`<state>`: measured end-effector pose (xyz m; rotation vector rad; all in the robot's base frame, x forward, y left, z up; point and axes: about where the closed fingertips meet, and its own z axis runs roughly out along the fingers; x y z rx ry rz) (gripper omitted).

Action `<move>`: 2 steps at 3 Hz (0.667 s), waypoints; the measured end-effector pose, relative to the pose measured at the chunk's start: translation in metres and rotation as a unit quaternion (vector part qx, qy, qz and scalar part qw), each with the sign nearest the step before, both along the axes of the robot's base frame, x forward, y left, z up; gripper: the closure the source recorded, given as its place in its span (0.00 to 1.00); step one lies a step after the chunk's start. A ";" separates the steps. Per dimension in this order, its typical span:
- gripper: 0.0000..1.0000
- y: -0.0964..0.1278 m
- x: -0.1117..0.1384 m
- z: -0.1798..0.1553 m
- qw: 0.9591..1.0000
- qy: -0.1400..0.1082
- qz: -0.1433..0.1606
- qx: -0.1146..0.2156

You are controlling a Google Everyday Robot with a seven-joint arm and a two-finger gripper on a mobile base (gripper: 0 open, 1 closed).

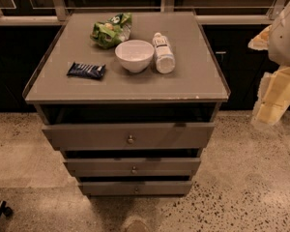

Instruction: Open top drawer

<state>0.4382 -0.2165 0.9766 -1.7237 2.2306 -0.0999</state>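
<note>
The top drawer (128,135) is the widest grey-brown front under the cabinet top, with a small round metal knob (130,139) in its middle. Its front stands forward of the cabinet frame, and a dark gap shows above it. My gripper (271,100) is at the right edge of the view, a cream-coloured part hanging below the white arm (286,33). It is to the right of the cabinet, apart from the drawer and its knob, and holds nothing that I can see.
Two narrower drawer fronts (133,166) (135,187) sit below. On the cabinet top (193,76) are a white bowl (134,55), a lying white bottle (163,52), a green snack bag (111,29) and a dark blue bar (86,70). The floor is speckled (251,187), with dark cabinets behind.
</note>
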 end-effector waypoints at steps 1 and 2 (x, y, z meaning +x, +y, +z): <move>0.00 0.002 0.000 0.003 1.000 -0.010 0.001 0.000; 0.00 0.003 -0.006 -0.040 0.999 -0.002 0.025 0.039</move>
